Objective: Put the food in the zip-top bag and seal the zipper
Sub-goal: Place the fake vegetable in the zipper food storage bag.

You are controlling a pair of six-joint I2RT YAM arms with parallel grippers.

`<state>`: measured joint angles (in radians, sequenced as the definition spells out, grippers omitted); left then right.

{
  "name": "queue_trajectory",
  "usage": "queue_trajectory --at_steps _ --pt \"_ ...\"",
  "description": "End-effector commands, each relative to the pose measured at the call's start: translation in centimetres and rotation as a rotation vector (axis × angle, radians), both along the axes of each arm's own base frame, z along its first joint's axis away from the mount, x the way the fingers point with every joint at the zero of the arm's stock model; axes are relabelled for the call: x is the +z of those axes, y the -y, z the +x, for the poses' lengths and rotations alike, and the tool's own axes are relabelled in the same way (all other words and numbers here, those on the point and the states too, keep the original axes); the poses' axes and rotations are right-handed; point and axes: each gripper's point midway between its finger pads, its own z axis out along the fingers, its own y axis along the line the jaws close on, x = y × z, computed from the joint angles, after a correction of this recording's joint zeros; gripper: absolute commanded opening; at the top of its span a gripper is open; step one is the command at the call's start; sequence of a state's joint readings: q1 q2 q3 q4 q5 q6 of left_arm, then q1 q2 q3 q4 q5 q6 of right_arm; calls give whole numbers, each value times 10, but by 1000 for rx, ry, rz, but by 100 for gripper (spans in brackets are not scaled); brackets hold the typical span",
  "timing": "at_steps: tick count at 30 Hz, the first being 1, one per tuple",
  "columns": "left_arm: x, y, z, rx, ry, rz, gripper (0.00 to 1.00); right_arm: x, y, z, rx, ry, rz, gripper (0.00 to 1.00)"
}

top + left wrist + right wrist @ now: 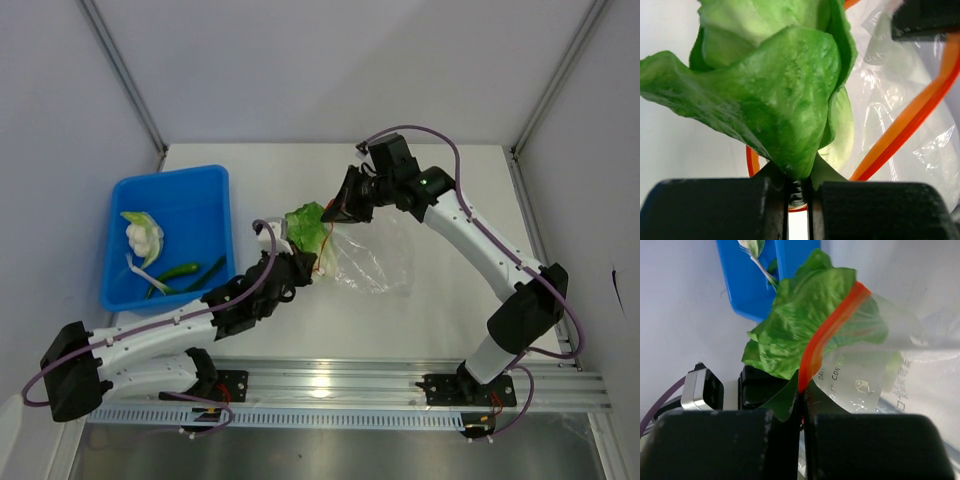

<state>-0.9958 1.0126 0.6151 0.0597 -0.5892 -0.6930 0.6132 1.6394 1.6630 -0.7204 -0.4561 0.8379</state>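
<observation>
White bench (460, 190), pale walls | blue bin (215, 195) at left, holding leafy piece (142, 234) and green chilli (177, 271) | zip-top bag (380, 262) mid-bench, mouth lifted | right pincer (338, 212) closed on zipper (827, 325) | left pincer (298, 262) nipped tight on lettuce leaf (308, 225) | leaf partly through bag mouth

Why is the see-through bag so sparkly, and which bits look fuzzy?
Top external view: light makes white glints on the clear crinkly plastic bag and the silver metal rail. Left wrist view: the green toy lettuce leaf looks sharp, the black gripper fingers soft. Right wrist view: the orange-red zipper strip is crisp, the near black fingers blurry.
</observation>
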Motion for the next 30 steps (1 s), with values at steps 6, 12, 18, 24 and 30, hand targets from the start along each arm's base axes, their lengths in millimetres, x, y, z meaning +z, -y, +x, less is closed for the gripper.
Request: queue_trajectory --at_steps 6,12,18,24,30 --pt "33 37 -12 -171 -22 -11 2 1 -2 -9 34 51 30 0" --pt "67 26 -9 -67 -119 -94 5 -15 14 -24 54 89 -48 0" --pt "83 21 -6 -43 -118 -193 4 -26 23 -29 33 116 -64 0" --pt "63 33 -12 -71 -191 -241 8 -6 14 -24 23 170 2 0" --pt "68 40 -19 -154 -162 -228 56 -6 16 -23 29 177 2 0"
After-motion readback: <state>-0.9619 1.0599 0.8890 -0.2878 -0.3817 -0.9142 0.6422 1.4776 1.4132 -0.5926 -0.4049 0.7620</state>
